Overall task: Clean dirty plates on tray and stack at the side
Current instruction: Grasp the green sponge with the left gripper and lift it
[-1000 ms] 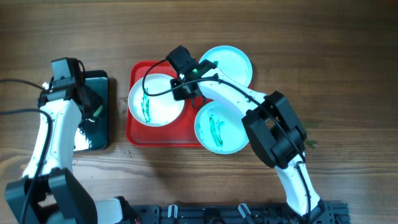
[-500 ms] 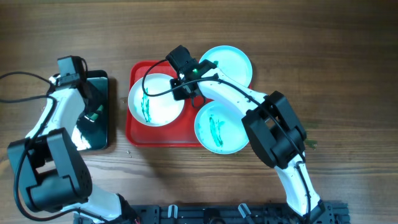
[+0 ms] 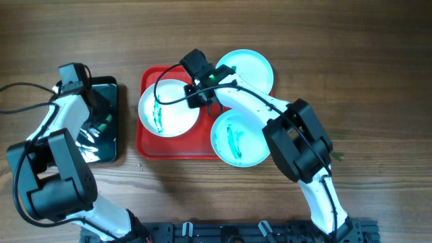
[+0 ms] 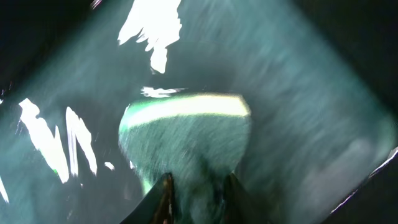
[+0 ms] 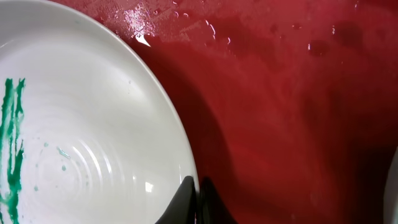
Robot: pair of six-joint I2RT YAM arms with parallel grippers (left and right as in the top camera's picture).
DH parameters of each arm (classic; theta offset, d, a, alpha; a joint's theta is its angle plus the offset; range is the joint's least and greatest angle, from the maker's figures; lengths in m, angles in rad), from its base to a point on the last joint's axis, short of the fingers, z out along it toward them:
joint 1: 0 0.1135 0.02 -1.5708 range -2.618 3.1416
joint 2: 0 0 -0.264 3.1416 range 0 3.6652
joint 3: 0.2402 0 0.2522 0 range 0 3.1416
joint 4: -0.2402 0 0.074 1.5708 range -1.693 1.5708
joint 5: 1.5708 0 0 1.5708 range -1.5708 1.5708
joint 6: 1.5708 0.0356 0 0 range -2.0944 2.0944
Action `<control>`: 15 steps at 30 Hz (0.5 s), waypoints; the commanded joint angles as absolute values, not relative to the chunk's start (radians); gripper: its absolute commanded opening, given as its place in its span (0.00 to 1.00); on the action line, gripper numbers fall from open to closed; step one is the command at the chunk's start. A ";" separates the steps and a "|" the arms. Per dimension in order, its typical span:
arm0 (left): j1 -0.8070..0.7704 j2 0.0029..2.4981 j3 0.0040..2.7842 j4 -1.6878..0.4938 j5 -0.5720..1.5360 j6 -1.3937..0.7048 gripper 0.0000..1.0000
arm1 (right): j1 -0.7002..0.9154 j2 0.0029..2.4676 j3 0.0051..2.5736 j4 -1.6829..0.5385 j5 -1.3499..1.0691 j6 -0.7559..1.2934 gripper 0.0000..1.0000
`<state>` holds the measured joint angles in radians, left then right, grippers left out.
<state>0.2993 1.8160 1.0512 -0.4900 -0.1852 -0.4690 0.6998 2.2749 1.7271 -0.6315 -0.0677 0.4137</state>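
The white plate [image 3: 169, 108], streaked with green, lies on the left of the red tray [image 3: 147, 145]. My right gripper [image 3: 200, 101] is shut on its right rim. In the right wrist view the fingers [image 5: 198, 196] pinch the plate's edge [image 5: 93, 124] over the wet tray [image 5: 298, 93]. A smeared turquoise plate [image 3: 237, 138] overlaps the tray's right edge. A clean-looking turquoise plate [image 3: 248, 71] lies at its top right corner. My left gripper [image 3: 101, 121] is over the black tray, closing on the green sponge [image 4: 186, 124]. Its fingers [image 4: 198, 193] look blurred.
The narrow black tray [image 3: 101, 152], wet and shiny, stands left of the red tray. The left arm's cable [image 3: 20, 88] trails over the wooden table [image 3: 378, 81]. A dark rail [image 3: 270, 233] runs along the front edge.
My left arm has swung its elbow inward and the gripper has shifted over the black tray with the sponge. The right arm and the plates have not moved.
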 commanded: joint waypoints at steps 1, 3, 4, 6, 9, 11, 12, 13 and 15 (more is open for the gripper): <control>0.290 1.836 1.044 -0.563 -0.162 -0.483 0.21 | 0.715 2.300 1.742 -0.621 -0.090 0.395 0.04; 0.290 1.835 1.044 -0.582 -0.162 -0.499 0.22 | 0.715 2.300 1.742 -0.621 -0.090 0.395 0.04; 0.290 1.835 1.044 -0.585 -0.161 -0.506 0.23 | 0.715 2.300 1.742 -0.621 -0.090 0.395 0.04; 0.290 1.835 1.043 -0.585 -0.161 -0.506 0.22 | 0.715 2.300 1.742 -0.622 -0.090 0.395 0.04; 0.290 1.836 1.032 -0.597 -0.144 -0.506 0.04 | 0.715 2.300 1.742 -0.621 -0.092 0.395 0.04; 0.290 1.836 1.028 -0.628 -0.119 -0.506 0.04 | 0.715 2.300 1.742 -0.620 -0.102 0.396 0.04; 0.288 1.834 1.029 -0.641 -0.089 -0.503 0.04 | 0.715 2.300 1.742 -0.620 -0.102 0.395 0.04; 0.286 1.820 1.033 -0.657 -0.028 -0.463 0.04 | 0.712 2.300 1.743 -0.621 -0.103 0.393 0.04; 0.286 1.781 1.063 -0.718 0.013 -0.423 0.04 | 0.705 2.293 1.744 -0.625 -0.115 0.388 0.04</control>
